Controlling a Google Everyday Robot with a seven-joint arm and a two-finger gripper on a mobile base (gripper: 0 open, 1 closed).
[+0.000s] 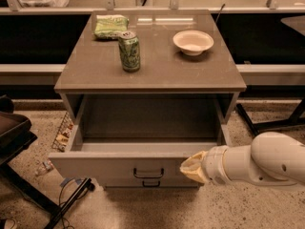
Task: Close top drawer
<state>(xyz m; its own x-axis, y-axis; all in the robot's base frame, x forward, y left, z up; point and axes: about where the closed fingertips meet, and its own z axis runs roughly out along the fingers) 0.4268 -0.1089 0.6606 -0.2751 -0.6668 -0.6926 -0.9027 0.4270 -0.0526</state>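
The top drawer (109,163) is a wide grey-taupe box under the cabinet top, standing partly open. Its flat front panel carries a small black bail handle (148,173) at the centre. The inside looks empty. My gripper (190,168) comes in from the right on a white arm and its pale tip rests against the right part of the drawer's front panel. The handle of a lower drawer (151,183) peeks out just below the front.
On the cabinet top (95,75) stand a green can (129,51), a green snack bag (110,26) and a white bowl (193,42). A dark chair (12,132) is at the left, cables (71,199) on the floor, a stand's legs (267,123) at the right.
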